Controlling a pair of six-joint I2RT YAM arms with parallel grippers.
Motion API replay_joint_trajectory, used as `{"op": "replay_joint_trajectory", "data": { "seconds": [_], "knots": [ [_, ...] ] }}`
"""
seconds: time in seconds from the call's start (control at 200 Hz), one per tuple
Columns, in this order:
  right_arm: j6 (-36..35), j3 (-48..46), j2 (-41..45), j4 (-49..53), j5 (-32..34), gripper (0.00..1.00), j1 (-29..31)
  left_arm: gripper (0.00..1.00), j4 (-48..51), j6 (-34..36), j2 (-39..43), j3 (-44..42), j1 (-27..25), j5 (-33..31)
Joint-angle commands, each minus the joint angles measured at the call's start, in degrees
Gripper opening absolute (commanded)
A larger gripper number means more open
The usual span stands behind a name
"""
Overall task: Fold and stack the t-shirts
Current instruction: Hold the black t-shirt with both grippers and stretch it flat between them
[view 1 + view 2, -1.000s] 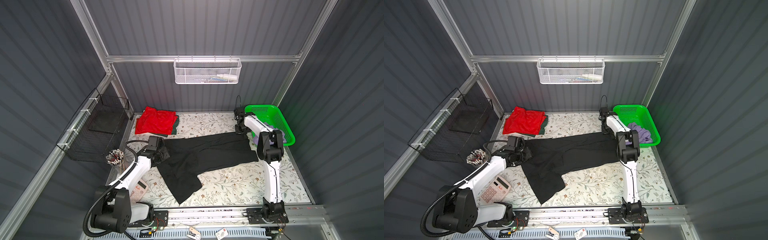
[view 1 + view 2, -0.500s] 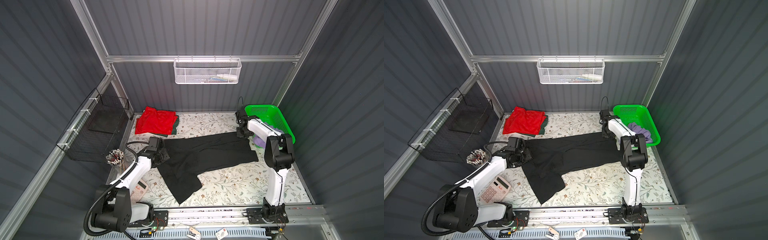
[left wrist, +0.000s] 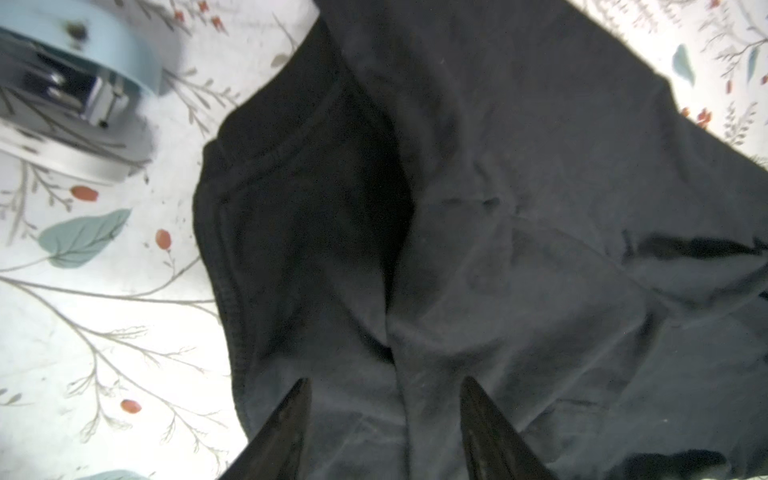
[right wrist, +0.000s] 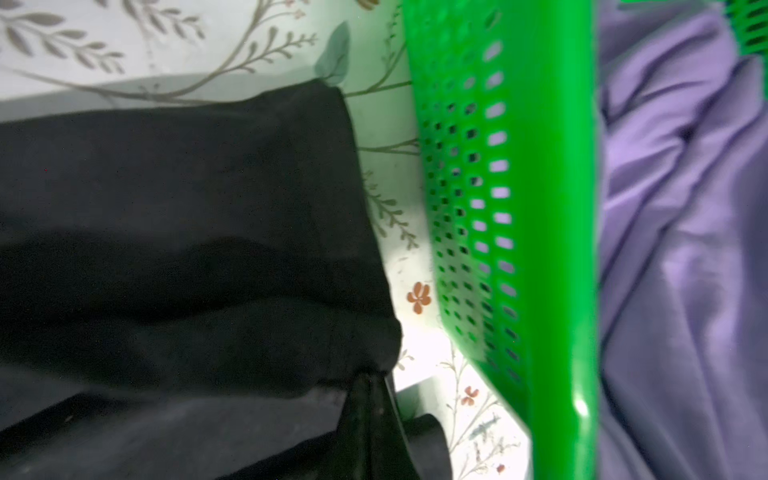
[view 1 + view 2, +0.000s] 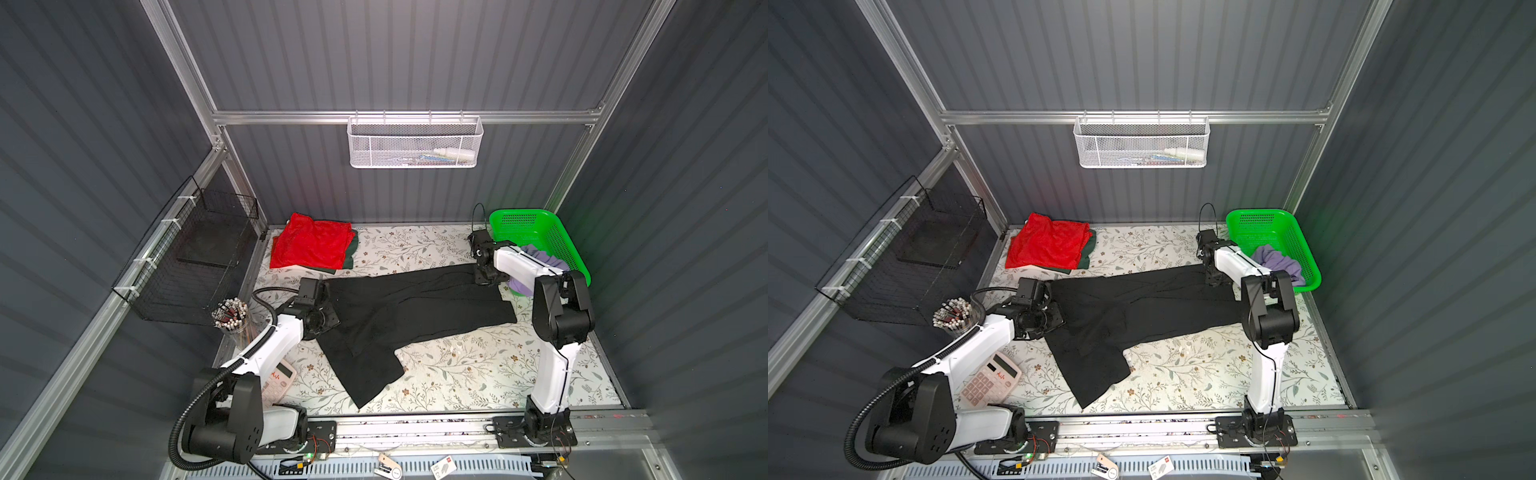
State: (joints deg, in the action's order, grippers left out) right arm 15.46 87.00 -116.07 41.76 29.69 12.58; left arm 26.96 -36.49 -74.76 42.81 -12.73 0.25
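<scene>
Showing the black t-shirt (image 5: 415,307) stretched along the floral mat (image 5: 457,365). One end lies just beside the green basket (image 5: 559,245) and the rest runs away from it, with one flap trailing off askew.

We judge the shirt light, limp and not slippery. It should sag, crease and drag on the mat, and keep no shape unless held taut between two points. The stitched hems and corners, where the cloth is doubled, look like the best places to take hold.

The right gripper (image 4: 370,386), at the end nearest the basket, is pinched fully closed on the shirt's corner, and the cloth bunches into its tips. The left gripper (image 3: 386,380), at the end farthest from the basket, hovers near a stitched edge with its jaws about half parted. Cloth lies beneath them but nothing is pinched, and we cannot tell whether the tips touch it.

The lavender t-shirt (image 5: 1277,259) lies crumpled inside the basket. The red t-shirt (image 5: 309,245) rests folded on the dark green t-shirt (image 5: 352,246), well apart from the basket.
</scene>
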Motion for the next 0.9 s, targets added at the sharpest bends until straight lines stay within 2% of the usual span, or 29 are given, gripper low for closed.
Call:
{"op": "replay_joint_trajectory", "data": {
  "seconds": [0.0, 0.255, 0.4, 0.48, 0.615, 0.896],
  "knots": [
    [1.93, -0.39, 0.14, 1.05, 4.35, 0.00, -0.18, 0.58, -0.22, 0.24, -0.91, -0.66, -0.62, 1.05],
    [3.08, -1.04, 1.20, 0.25, 2.48, 0.00, -0.19, 0.59, -3.42, -0.31, -0.72, -1.61, -1.96, 2.86],
    [3.17, -2.53, 2.67, -1.38, 2.09, 0.00, -0.36, 0.59, -4.87, -0.96, -4.12, -1.18, -3.63, 2.65],
    [2.87, -2.63, 2.80, -1.60, 1.29, 0.00, -0.53, 0.51, -5.38, 0.71, -6.26, -0.28, -4.38, 1.90],
    [2.64, -2.39, 2.56, -1.88, 0.81, 0.00, -0.63, 0.54, -2.21, 3.92, -9.72, 3.43, -4.67, -4.02],
    [2.65, -2.54, 3.09, -2.46, -0.78, 0.00, -1.06, 0.53, -4.28, 4.51, -15.39, 6.54, -4.59, -4.18]
  ]
}}
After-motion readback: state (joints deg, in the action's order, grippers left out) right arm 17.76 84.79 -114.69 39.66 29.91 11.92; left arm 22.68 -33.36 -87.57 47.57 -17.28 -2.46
